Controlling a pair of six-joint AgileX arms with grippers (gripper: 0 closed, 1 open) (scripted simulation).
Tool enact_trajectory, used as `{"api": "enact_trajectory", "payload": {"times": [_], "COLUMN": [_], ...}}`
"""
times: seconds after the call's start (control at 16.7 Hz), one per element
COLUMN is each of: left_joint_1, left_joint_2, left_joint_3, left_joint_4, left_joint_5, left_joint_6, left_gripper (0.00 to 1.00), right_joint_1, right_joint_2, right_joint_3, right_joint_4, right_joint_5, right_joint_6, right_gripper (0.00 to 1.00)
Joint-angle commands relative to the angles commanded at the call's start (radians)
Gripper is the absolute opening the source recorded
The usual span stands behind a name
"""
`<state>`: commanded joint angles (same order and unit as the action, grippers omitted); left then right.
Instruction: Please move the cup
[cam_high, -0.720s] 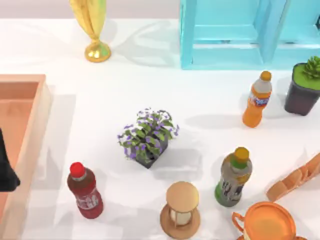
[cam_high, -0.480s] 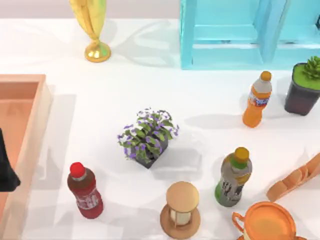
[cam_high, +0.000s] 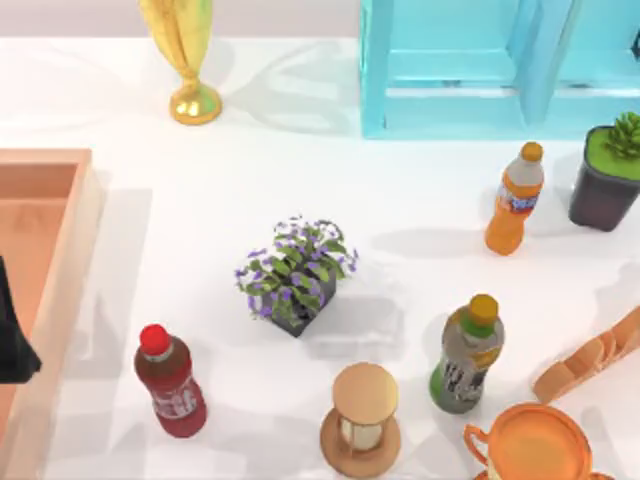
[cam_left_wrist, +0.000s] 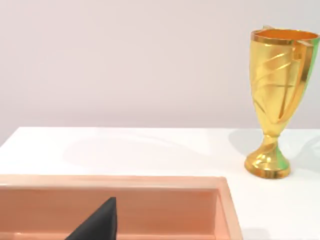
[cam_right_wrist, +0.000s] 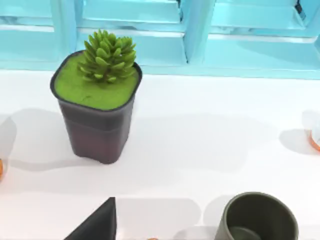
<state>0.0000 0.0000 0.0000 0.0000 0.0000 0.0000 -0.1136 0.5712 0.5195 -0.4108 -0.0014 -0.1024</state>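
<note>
While the arms sit at the edges, the scene reads so:
Cup: glossy orange, upright at the tabletop's near right corner, beside the green-labelled bottle.
Hourglass: just left of that bottle (wooden, round tan top).
Left hand: dark shape over the wooden tray at the left edge; open or closed, I cannot tell.
Right hand: a dark tip near the succulent pot; grip likewise impossible to tell.
Trophy: gold, far left.

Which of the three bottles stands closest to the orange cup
The green bottle with the yellow cap, just up-left of the cup; the red bottle and orange bottle stand farther off.
</note>
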Motion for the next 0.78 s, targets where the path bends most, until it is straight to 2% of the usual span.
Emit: {"api": "enact_trajectory", "payload": {"times": [0.42, 0.78], "left_joint_1": [0.0, 0.0], "left_joint_2": [0.0, 0.0], "left_joint_3": [0.0, 0.0], "left_joint_4": [0.0, 0.0], "left_joint_5": [0.0, 0.0], "left_joint_6": [0.0, 0.0], "left_gripper": [1.0, 1.0], "right_joint_1": [-0.125, -0.206], "right_joint_2": [0.738, 1.178], "right_joint_3": [0.574, 0.956], "right_joint_4": [-0.469, -0.771], "right_joint_5": [0.012, 0.01], "right_joint_6": [-0.128, -0.204], "right_gripper": [1.0, 1.0]}}
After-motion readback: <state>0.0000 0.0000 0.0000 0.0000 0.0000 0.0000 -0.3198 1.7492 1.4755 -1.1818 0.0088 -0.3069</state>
